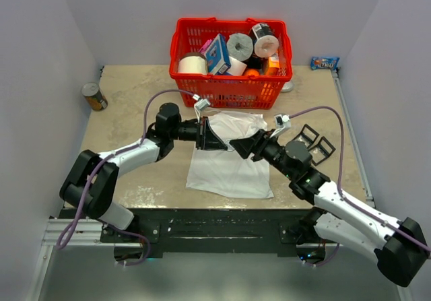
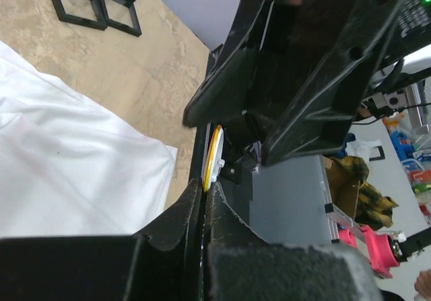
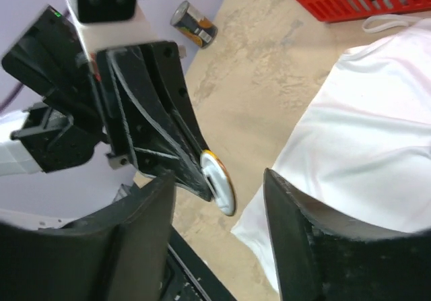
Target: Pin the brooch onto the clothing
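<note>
- Beige marbled tabletop (image 1: 128, 92) between pale walls, with the white T-shirt (image 1: 232, 170) lying flat in the middle. Both arms meet tip to tip above its upper half.
- The brooch (image 2: 214, 154) is in the air over the shirt, not touching it. The left gripper (image 2: 204, 192) is pressed together on its lower edge, so most of the disc stands proud of the fingertips.
- The right gripper (image 1: 239, 145) is spread, one finger on either side of the brooch and apparently clear of it.
- Risk: the pinch sits on a thin rim only. A jolt or fast swing could let the disc pivot or slip out, landing on the cloth or rolling off toward the near edge.
- Risk: the right fingers flank the brooch closely. A skewed retreat could clip it and knock it loose or turn it.
- Risk: I cannot tell which face carries the pin, so pressing down with the wrong face would achieve nothing.
- Risk: the fabric looks thin and soft, and nothing holds it down. A sideways push would probably drag and bunch it rather than seat the brooch.
- Risk: the red basket (image 1: 229, 89) stands just behind the collar, so a wide left-arm reach could bump it.
</note>
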